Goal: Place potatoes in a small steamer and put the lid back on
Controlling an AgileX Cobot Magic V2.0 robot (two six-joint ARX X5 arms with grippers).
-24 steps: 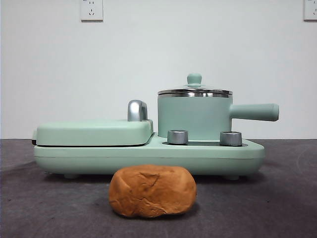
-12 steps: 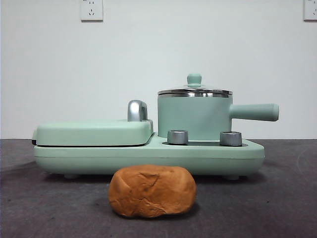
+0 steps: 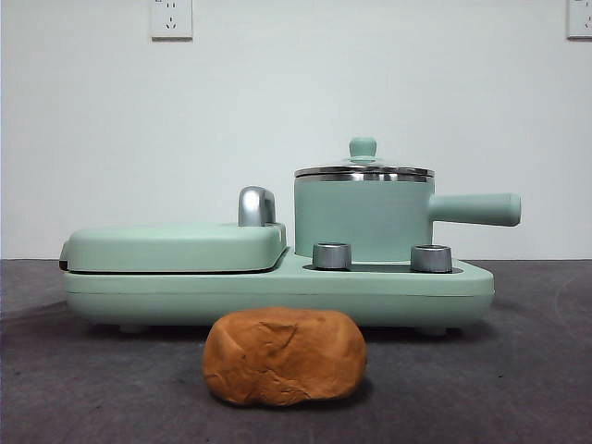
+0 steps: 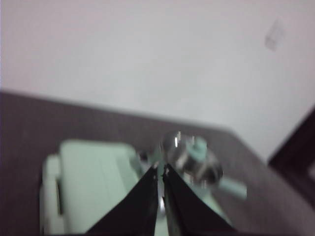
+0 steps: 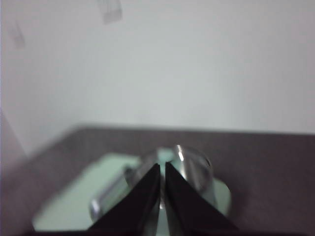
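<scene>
From my seat both claws, left claw (image 4: 161,169) and right claw (image 5: 162,167), sit pinched nearly closed above the small steamer (image 3: 363,220), lid (image 3: 363,168) on, a potato (image 3: 284,357) on the desk (image 3: 518,388) in front.

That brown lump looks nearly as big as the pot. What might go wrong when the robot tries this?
1. The potato looks about as wide as the steamer, so it may jam on the rim.
2. The lid is on; its small knob may slip from a hand.
3. Both hands, left and right, are shut and away from the table; either must open first.
</scene>
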